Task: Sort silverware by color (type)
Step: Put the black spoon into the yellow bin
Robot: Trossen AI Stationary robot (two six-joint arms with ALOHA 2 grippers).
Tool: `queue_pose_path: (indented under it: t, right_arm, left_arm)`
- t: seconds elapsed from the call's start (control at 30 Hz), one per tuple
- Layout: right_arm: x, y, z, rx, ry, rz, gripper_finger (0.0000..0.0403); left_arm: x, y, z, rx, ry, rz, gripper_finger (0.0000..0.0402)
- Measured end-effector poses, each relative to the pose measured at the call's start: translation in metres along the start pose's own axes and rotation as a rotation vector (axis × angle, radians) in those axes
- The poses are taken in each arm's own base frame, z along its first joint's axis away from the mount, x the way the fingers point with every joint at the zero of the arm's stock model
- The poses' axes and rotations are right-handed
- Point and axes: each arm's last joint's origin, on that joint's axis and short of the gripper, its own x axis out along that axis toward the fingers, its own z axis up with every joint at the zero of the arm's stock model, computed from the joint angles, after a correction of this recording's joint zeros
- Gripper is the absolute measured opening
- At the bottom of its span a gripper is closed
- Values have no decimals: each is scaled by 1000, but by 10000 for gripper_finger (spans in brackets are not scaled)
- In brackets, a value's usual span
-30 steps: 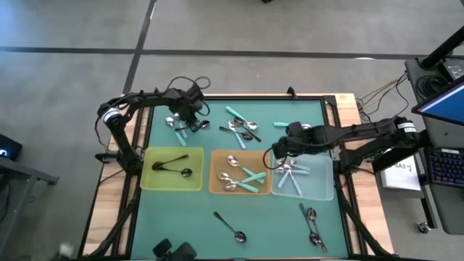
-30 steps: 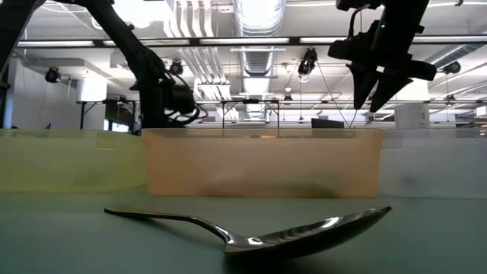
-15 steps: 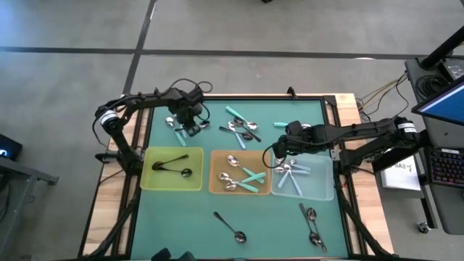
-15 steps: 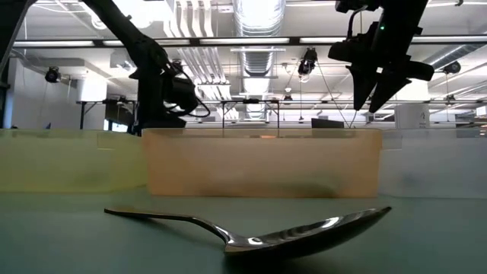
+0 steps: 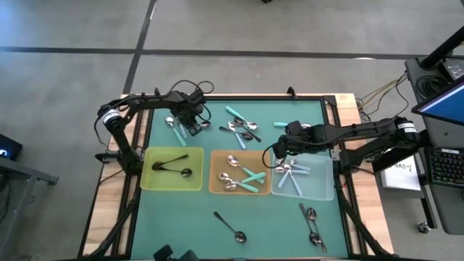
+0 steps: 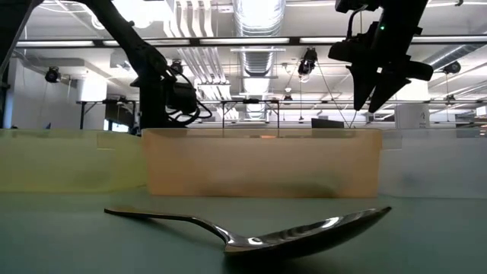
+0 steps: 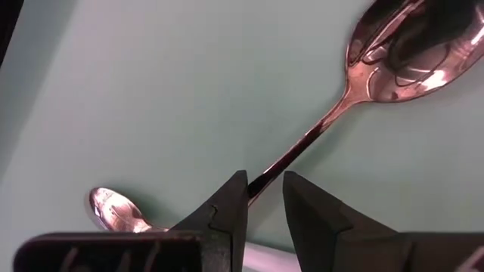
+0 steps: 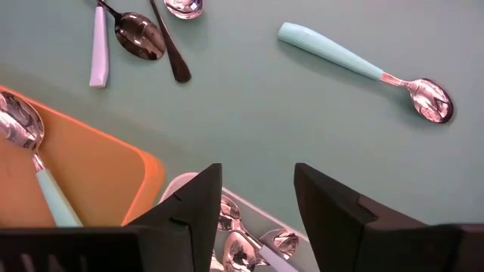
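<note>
Green tabletop point(image 5: 239, 203) carries three trays in a row, so take the orange tray point(image 5: 240, 172) as your landmark. Your left hand point(image 7: 263, 198) is beyond the yellow tray point(image 5: 172, 168), its fingers nearly closed around the dark handle of a black spoon point(image 7: 378, 68), probably bound for the yellow tray, where black ones already lie. Your right hand point(image 8: 253, 204) hangs over the corner where the clear tray point(image 5: 304, 180) meets the orange one, jaws apart and empty. Loose silverware point(image 5: 243, 129) waits beyond the orange tray.
</note>
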Motion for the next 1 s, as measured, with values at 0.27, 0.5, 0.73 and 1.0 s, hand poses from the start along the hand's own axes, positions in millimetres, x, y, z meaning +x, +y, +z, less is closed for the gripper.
queue_pose_path:
  t: [0.27, 0.5, 0.73, 1.0]
  right_arm:
    - [0, 1, 0, 5, -5, 10, 153]
    - [0, 1, 1, 6, -7, 14, 152]
    - [0, 1, 1, -6, -7, 14, 152]
    - [0, 2, 1, -4, -7, 15, 148]
  left_arm:
    - [-3, -1, -3, -1, 4, -20, 68]
    - [-9, 1, -3, -4, -15, -15, 68]
    - [1, -1, -1, 16, 5, -10, 68]
    - [13, -4, -1, 35, 55, -28, 60]
